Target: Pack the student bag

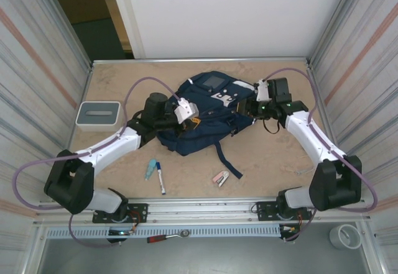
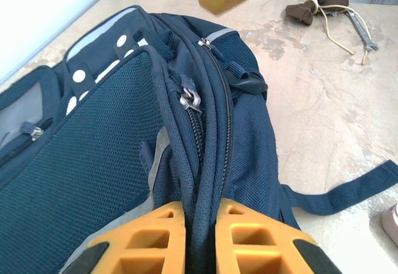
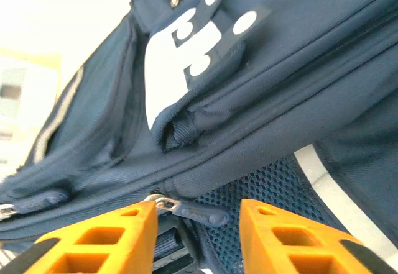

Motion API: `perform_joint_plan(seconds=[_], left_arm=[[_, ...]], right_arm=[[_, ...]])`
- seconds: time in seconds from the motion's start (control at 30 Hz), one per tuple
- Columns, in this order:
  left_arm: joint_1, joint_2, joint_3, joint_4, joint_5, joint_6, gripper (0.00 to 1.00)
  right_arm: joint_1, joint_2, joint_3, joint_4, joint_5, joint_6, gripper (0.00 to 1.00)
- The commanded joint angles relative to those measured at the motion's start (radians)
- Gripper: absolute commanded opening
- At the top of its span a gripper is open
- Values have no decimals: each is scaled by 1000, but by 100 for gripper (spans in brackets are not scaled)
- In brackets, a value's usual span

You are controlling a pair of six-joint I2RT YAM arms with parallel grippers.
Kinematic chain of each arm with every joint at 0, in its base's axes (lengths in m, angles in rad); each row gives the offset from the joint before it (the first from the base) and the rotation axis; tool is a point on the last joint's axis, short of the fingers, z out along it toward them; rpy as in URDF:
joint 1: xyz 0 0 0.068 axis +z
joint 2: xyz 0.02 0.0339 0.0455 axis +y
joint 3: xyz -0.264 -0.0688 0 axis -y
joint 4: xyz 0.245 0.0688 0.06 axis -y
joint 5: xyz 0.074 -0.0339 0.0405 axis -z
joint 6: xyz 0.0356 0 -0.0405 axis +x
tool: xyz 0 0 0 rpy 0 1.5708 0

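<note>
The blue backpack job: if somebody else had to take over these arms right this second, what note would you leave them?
The left gripper is shut on a fold of the student bag beside its zip.
The right gripper is open, with a finger on either side of a zipper pull, not gripping it.
The bag lies mid-table between the arms. A marker, a teal item and a pink item lie on the table in front of it.
Done: the bag is held. The zip in the left wrist view looks closed.
Left: probably open the zip, then load the loose items.
</note>
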Motion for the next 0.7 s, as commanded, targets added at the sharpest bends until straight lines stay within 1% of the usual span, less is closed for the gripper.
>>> perform_joint_plan(seconds=[0.0, 0.1, 0.23, 0.3, 0.4, 0.5, 0.53, 0.6, 0.67], left_arm=[[-31, 39, 60, 36, 11, -33, 12], [-73, 90, 92, 25, -16, -20, 13], [-111, 133, 117, 6, -33, -2, 15], [-116, 142, 116, -2, -47, 3, 15], [-115, 135, 96, -2, -57, 6, 15], [-114, 124, 81, 0, -63, 8, 15], [-115, 121, 78, 0, -63, 4, 15], [-115, 121, 76, 1, -56, -1, 16], [-116, 122, 76, 0, -53, -1, 16]], right_arm=[[-8, -65, -39, 47, 41, 36, 44], [-17, -66, -64, 66, 91, 70, 48], [-41, -34, -75, 72, 105, 113, 51], [-41, -20, -74, 85, 105, 111, 52], [-51, 15, -51, 85, 160, 94, 54], [-89, 77, -18, 105, 162, 116, 57], [-98, 111, 0, 116, 157, 125, 59], [-108, 181, 43, 117, 172, 138, 66], [-115, 257, 94, 117, 184, 142, 70]])
